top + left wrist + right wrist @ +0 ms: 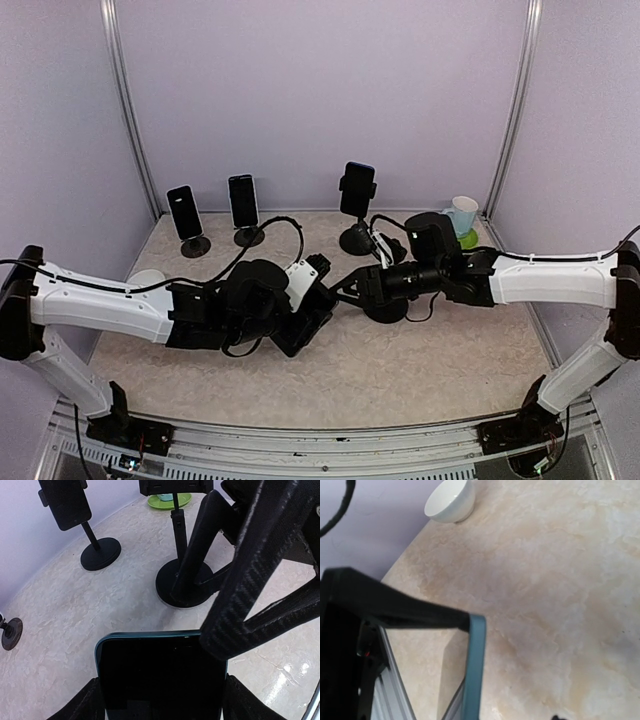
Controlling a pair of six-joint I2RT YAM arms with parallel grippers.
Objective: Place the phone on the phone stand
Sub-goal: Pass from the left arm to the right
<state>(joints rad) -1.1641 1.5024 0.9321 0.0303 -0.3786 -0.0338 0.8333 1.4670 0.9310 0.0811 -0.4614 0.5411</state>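
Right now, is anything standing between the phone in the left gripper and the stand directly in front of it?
Yes. One finger of the right gripper lies across the top right corner of the phone, between it and the stand. The left gripper holds the phone by its sides.

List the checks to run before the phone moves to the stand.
1. Phone clamped between the left gripper fingers: ok.
2. Right gripper hold on the phone: cannot tell; one finger crosses its top corner.
3. Nearest stand upright on the table: ok.
4. That stand's cradle free: cannot tell; it is cut off at the frame edge.
5. Path from phone to stand: not ok; the right gripper sits between them.
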